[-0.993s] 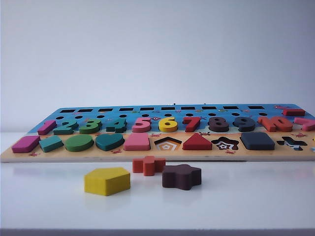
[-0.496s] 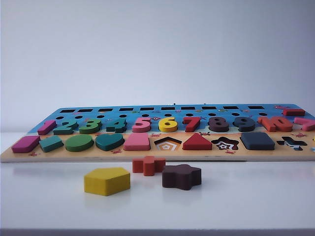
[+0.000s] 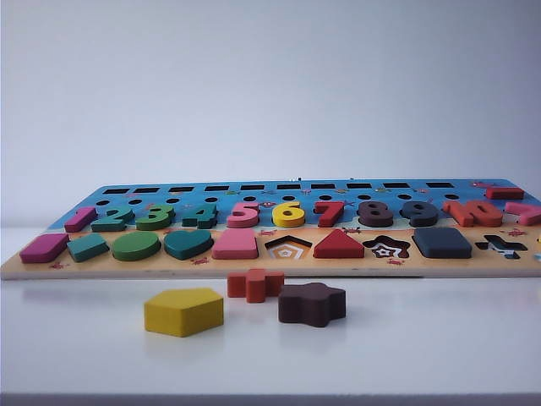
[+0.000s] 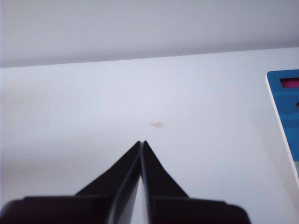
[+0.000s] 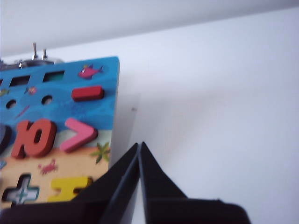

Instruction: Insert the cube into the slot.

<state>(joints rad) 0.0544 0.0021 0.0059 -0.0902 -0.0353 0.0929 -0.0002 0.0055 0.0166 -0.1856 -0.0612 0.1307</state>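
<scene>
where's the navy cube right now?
Exterior view: the cube sits in the puzzle board's front row, right side, between the star cut-out and cross cut-out. Neither gripper is near it.

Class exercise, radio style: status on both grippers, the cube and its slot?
Left gripper shut, empty, over bare table beside the board. Right gripper shut, empty, at the board's other end. Navy cube seated in its slot on the puzzle board. Nothing obstructing.
</scene>
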